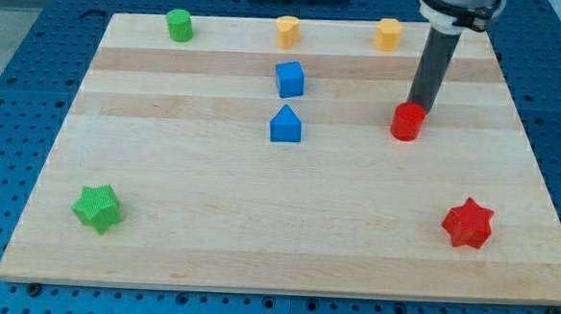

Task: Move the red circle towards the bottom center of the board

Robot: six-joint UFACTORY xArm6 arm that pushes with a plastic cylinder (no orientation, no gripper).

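The red circle [407, 121] is a short red cylinder at the view's right of centre, in the upper half of the wooden board [209, 230]. My dark rod comes down from the view's top right. My tip [421, 108] stands right behind the red circle, at its upper right edge, touching or nearly touching it.
A blue cube [289, 80] and a blue house-shaped block [285, 125] sit at centre. A green cylinder [180, 25], a yellow block [287, 31] and a yellow hexagon [388, 34] line the top edge. A green star [98, 208] is bottom left, a red star [467, 223] bottom right.
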